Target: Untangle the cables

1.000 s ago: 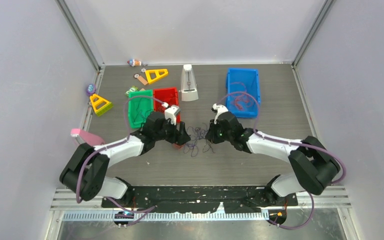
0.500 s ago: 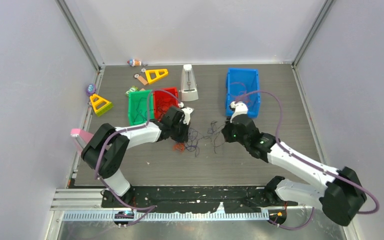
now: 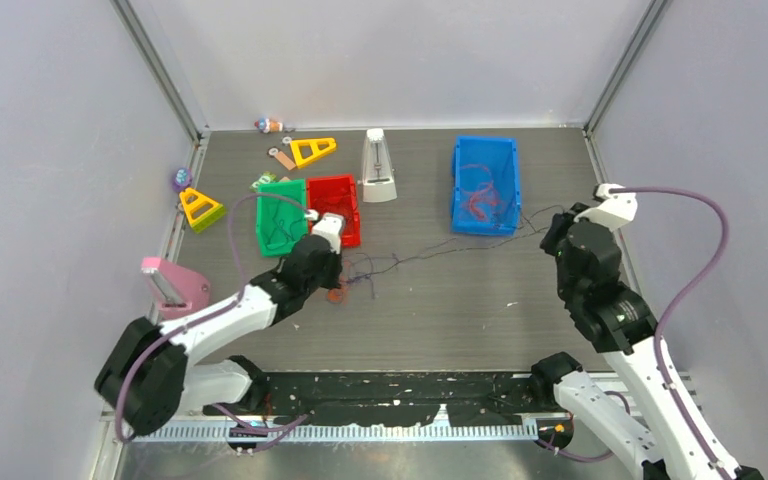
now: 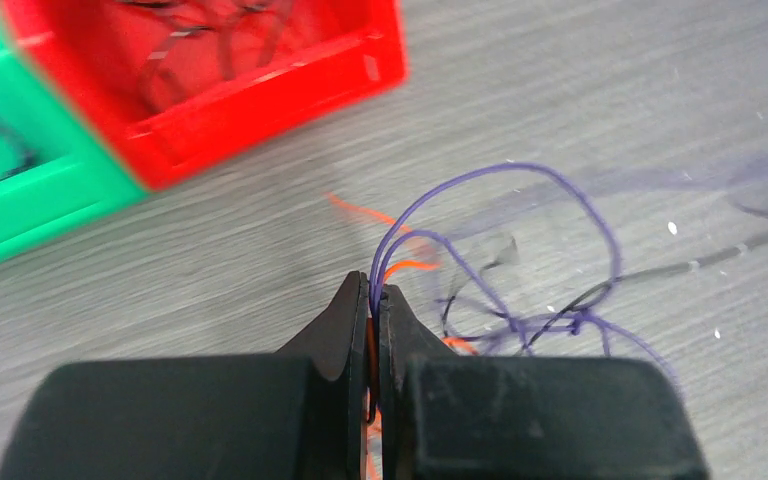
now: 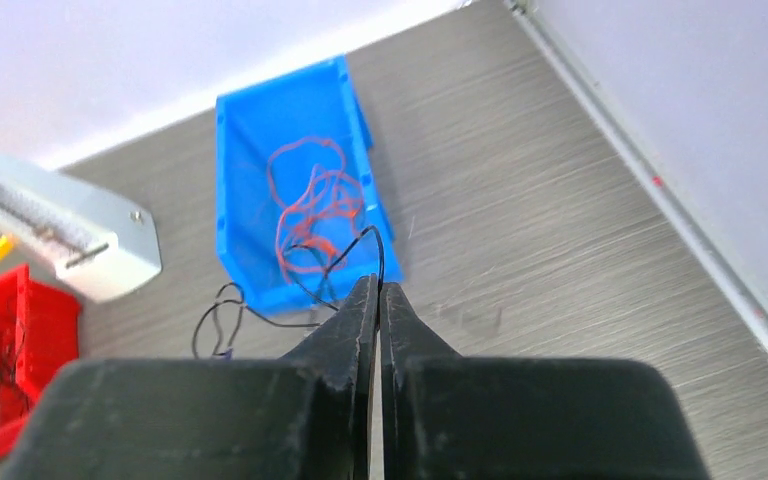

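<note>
Seen from above, the cables (image 3: 362,270) lie as a small loose clump on the grey worktop (image 3: 440,320), just in front of a red bin (image 3: 345,195) and a green bin (image 3: 282,184). The left claw (image 3: 337,283) sits at the clump's left edge. Its wrist view shows the fingers pressed together, pinching purple and orange strands that loop out across the worktop. One black strand (image 3: 460,248) runs nearly straight from the clump to the right claw (image 3: 552,232), well apart near the right edge. That claw is pressed together too, nipping the black strand at its tips. Beyond it, a blue bin (image 5: 250,190) holds an orange-red coil (image 5: 305,205).
</note>
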`<state>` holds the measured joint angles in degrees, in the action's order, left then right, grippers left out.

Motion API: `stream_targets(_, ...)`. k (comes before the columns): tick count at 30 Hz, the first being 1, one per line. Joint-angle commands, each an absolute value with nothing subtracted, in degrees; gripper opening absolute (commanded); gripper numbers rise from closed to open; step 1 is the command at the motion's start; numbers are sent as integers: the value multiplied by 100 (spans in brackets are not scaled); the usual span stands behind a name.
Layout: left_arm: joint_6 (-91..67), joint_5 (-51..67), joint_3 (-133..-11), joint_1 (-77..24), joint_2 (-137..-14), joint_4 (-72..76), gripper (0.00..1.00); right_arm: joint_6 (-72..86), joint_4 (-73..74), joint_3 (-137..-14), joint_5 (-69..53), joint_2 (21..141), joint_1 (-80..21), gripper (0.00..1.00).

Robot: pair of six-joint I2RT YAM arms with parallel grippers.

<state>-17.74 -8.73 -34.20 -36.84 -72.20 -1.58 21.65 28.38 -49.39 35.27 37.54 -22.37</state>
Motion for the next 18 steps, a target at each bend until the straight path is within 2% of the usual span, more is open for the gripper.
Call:
stream_targets(1,-2015,-2264,-2677,-3588,-6027,523,0,2050,3007,-5415,4334,3702,-2157,5)
stream_targets(9,-2612,-4192,-2057,-3503,-4477,85,0,2166,3141,-5821,5209,3794,-2091,5)
stream_targets(18,-3534,-5486,-1727,-3330,-3491,-702,0,2406,3199,-5916,6108,3671,-2008,5)
